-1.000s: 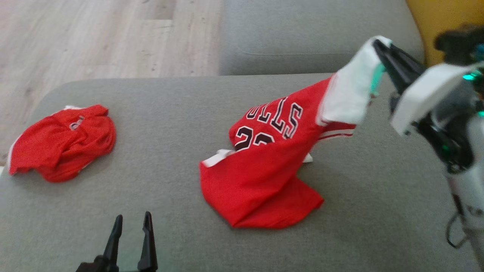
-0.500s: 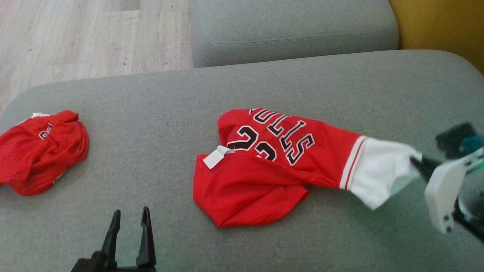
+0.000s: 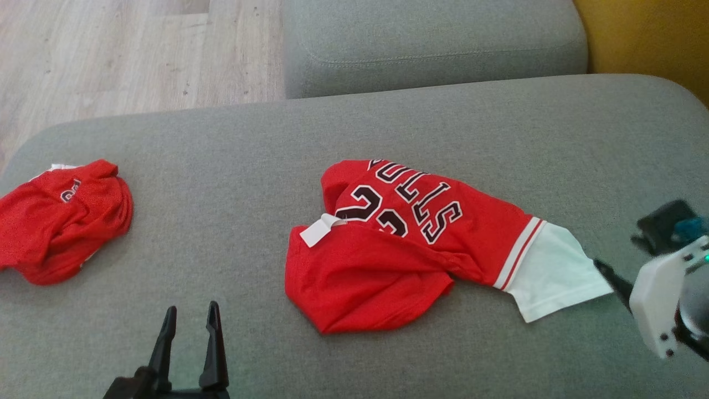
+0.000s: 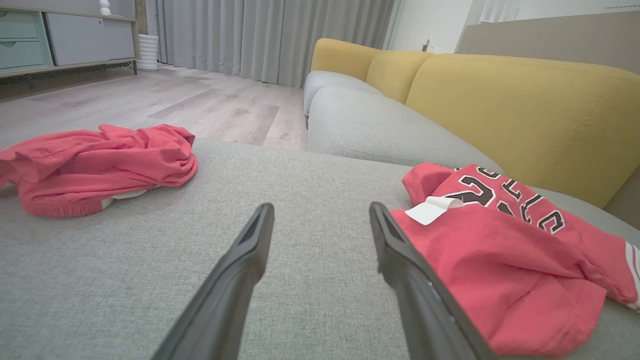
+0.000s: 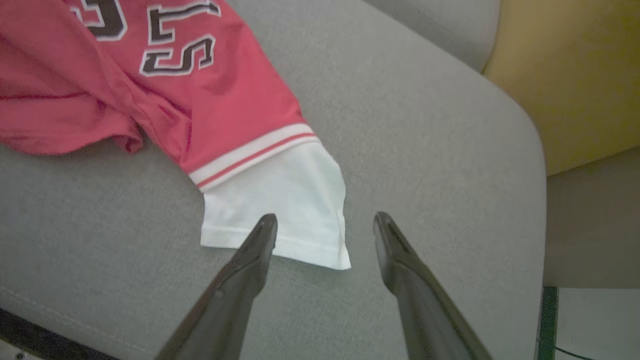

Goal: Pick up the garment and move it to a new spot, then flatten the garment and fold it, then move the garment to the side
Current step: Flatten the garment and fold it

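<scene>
On cushion (image 5: pixel 425 150), garment (image 5: pixel 225 110) just beside right end effector (image 5: pixel 325 219)

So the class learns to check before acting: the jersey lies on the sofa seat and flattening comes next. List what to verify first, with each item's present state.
1. The right gripper is open and holds nothing: ok.
2. The left gripper is open and empty: ok.
3. The jersey lies wholly on the grey cushion: ok.
4. The jersey is flat: not ok; its lower part is folded over and bunched, while the white sleeve lies stretched out.
5. The second red garment is apart from the jersey: ok.
6. The right gripper is clear of the white sleeve: cannot tell.
</scene>
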Available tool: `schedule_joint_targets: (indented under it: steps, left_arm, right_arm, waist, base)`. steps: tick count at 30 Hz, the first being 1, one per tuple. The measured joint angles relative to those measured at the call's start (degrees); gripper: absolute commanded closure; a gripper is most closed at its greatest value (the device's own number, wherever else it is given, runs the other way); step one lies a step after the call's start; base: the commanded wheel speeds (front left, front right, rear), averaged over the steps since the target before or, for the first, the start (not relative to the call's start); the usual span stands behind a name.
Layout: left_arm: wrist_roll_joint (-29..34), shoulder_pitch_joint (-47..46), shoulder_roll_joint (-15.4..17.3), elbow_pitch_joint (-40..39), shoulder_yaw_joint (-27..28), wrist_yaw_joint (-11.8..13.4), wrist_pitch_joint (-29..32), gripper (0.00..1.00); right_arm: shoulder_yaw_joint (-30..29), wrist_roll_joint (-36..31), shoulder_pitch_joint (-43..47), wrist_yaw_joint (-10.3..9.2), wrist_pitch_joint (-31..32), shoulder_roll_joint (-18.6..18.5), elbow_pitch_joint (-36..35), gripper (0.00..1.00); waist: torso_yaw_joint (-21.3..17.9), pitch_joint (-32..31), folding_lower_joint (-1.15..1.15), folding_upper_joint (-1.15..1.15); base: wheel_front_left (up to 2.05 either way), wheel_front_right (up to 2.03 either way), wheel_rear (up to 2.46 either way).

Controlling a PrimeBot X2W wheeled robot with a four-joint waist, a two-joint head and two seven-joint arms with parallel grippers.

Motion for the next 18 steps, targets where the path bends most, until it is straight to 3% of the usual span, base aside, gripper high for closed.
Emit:
schedule_joint_targets:
  steps: [5, 9, 13, 18]
  left_arm:
    - [-0.01, 0.03, 0.0, -0.01, -0.01, 0.0, 0.0, 0.0]
    - [0.0, 0.02, 0.0, 0.0, -0.03, -0.01, 0.0, 0.0]
    - [0.0, -0.02, 0.0, 0.03, -0.05, -0.52, 0.0, 0.0]
    - [0.57, -0.24, 0.0, 0.29, -0.1, -1.0, 0.0, 0.0]
  right_arm:
    - [-5.68, -5.03, 0.05, 0.0, -7.06, 7.62, -3.52, 0.0]
    - [-9.28, -12.35, 0.77, 0.0, -17.47, 17.79, -3.45, 0.0]
    - [-10.43, -19.24, 4.42, 0.0, -29.13, 26.92, 0.31, 0.0]
    - [-11.95, -26.43, 9.21, 0.0, -44.89, 34.27, 7.19, 0.0]
  waist:
    - [-0.37, -0.04, 0.0, 0.0]
    - [-0.69, 0.25, 0.0, 0.0]
    - [-0.75, 0.47, 0.0, 0.0]
    - [-0.81, 0.92, 0.0, 0.0]
  base:
    - [0.0, 0.0, 0.0]
    - [0.0, 0.0, 0.0]
    - [0.0, 0.0, 0.0]
    - [0.0, 0.0, 0.0]
